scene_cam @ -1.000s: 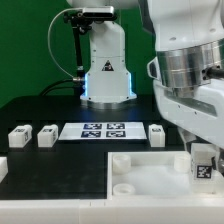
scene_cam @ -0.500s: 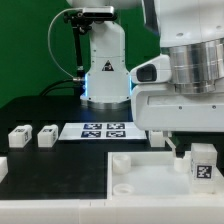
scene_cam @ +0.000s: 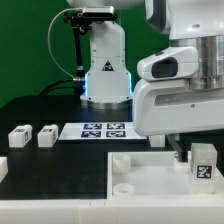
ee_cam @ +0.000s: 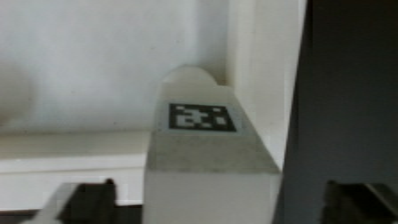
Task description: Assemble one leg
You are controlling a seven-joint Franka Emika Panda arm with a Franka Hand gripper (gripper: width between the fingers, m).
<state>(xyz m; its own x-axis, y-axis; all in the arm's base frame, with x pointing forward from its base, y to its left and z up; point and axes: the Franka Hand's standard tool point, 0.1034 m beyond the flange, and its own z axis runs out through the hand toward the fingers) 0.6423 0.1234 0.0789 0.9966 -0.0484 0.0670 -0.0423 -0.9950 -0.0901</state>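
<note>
A leg [scene_cam: 203,165], a small white blocky peg with a marker tag on its face, stands upright in the corner of the large white tray-like piece [scene_cam: 140,178] at the exterior view's right. My gripper [scene_cam: 201,157] hangs over it with one dark finger [scene_cam: 180,156] beside the leg. In the wrist view the leg [ee_cam: 205,150] rises between the two dark fingertips [ee_cam: 89,202], with a gap on each side. The gripper [ee_cam: 222,205] is open around the leg and does not pinch it.
Two more legs [scene_cam: 19,135] [scene_cam: 46,135] lie at the exterior view's left and one [scene_cam: 156,134] lies behind the tray. The marker board [scene_cam: 100,130] lies between them. The robot base [scene_cam: 105,70] stands at the back. A white part [scene_cam: 3,168] shows at the left edge.
My hand has turned about its vertical axis over the standing leg, so its wide side now faces the camera. The leg has stayed in the tray corner.
</note>
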